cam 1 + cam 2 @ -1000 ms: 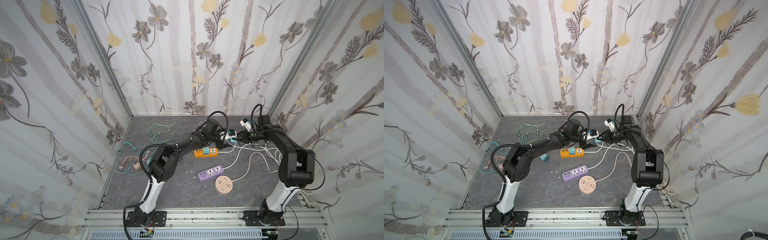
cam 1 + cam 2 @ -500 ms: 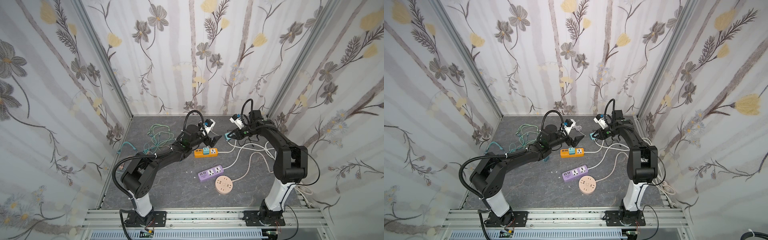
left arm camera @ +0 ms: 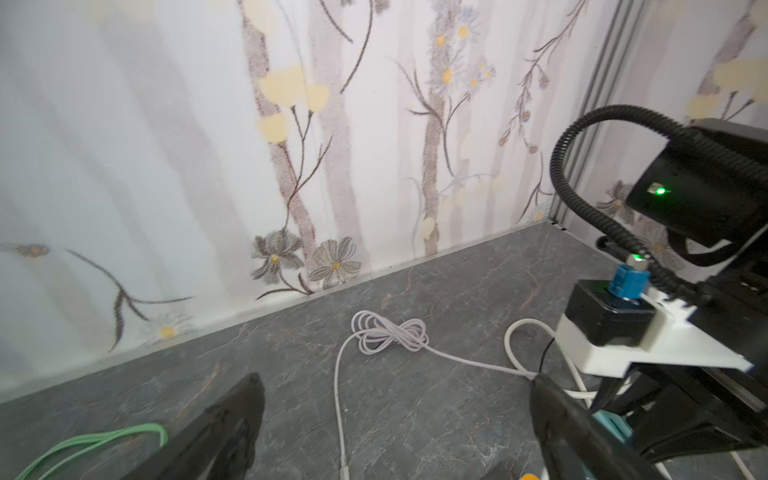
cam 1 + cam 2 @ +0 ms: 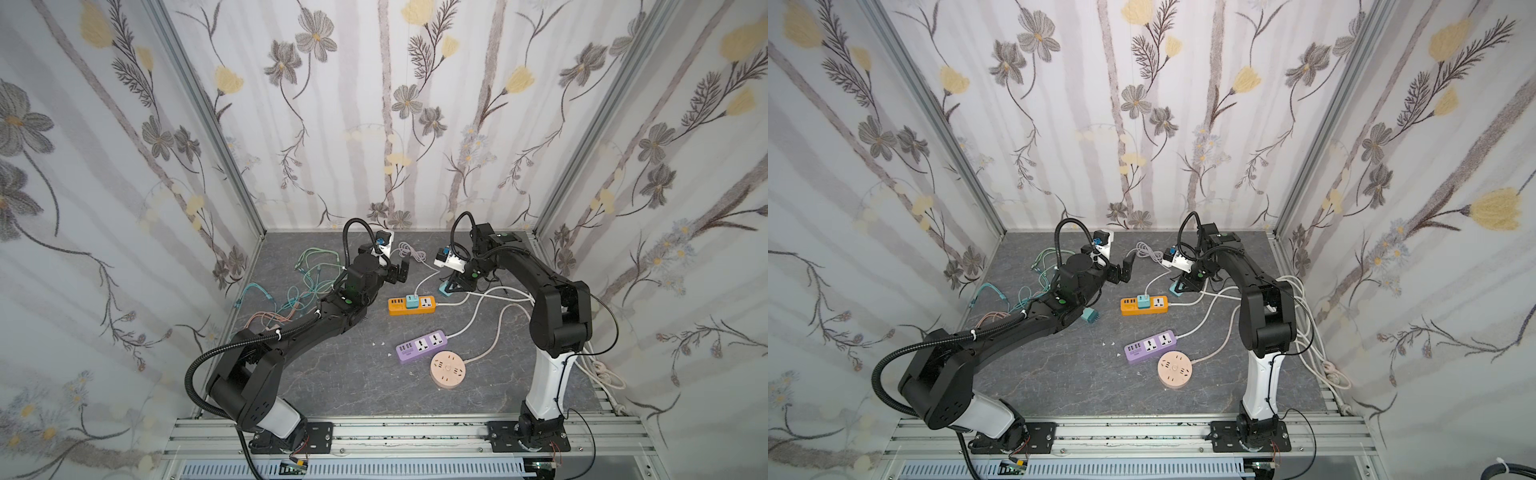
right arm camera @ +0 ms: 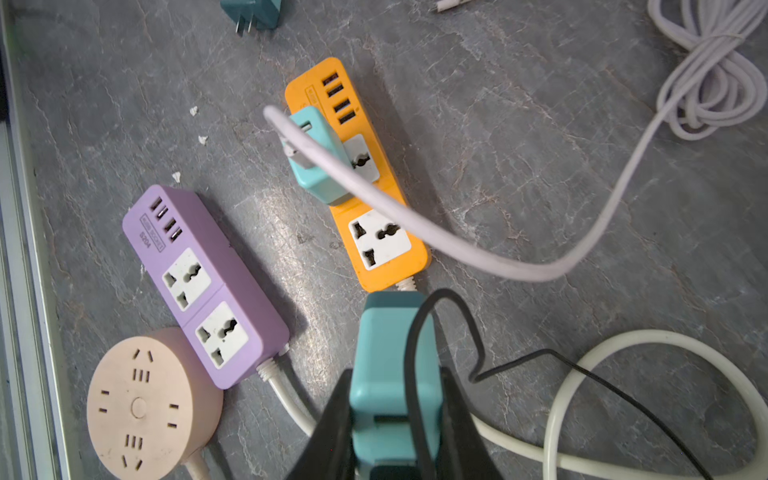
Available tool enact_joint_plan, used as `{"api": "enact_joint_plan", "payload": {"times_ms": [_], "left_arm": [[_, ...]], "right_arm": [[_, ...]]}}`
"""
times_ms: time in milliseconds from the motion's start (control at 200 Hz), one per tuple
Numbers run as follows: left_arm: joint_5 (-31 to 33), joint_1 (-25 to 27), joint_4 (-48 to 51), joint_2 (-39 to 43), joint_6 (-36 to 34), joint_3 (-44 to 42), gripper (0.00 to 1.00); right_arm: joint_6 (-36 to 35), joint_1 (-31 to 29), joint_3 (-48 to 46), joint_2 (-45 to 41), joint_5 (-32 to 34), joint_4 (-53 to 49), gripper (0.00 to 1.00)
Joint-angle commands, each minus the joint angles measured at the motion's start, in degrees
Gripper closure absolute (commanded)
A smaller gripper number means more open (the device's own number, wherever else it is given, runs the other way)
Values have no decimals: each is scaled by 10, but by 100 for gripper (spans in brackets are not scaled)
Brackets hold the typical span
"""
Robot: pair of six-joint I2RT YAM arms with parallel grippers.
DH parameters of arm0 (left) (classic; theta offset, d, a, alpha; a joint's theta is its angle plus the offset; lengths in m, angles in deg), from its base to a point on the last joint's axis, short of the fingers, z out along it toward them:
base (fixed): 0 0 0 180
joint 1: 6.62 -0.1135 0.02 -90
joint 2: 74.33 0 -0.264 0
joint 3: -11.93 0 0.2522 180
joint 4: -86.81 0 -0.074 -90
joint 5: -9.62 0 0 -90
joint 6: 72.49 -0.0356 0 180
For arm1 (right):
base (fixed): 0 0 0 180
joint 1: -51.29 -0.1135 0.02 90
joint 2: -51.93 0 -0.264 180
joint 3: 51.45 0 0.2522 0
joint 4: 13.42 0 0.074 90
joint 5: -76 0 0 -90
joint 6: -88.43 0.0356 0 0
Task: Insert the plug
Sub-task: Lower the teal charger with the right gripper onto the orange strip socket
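Teal plug (image 5: 382, 353) sits clamped in the right tool (image 5: 395, 399) (left tool (image 3: 395, 386) spread wide, empty).

A purple strip (image 4: 422, 346) lies on the counter (image 4: 353, 374). A round pink socket (image 4: 448, 369) sits just in front of its right end. Green cables (image 4: 316, 270) tangle well apart, toward the left wall. A coiled white cord (image 3: 390, 334) lies far behind it.

Smooth plastic strip (image 5: 311, 89) (orange); matt floor (image 5: 540, 145)
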Motion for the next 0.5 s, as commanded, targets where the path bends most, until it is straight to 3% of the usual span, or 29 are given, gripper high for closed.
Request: {"api": "enact_joint_plan", "payload": {"times_ms": [0,495], "left_arm": [[58,-7,35,15,31,-13,0],[76,-27,68,48,46,-52,0]], "right_arm": [[-69,-19,8,7,28,-19,99],[-125,-89,70,55,105,-49,99]]}}
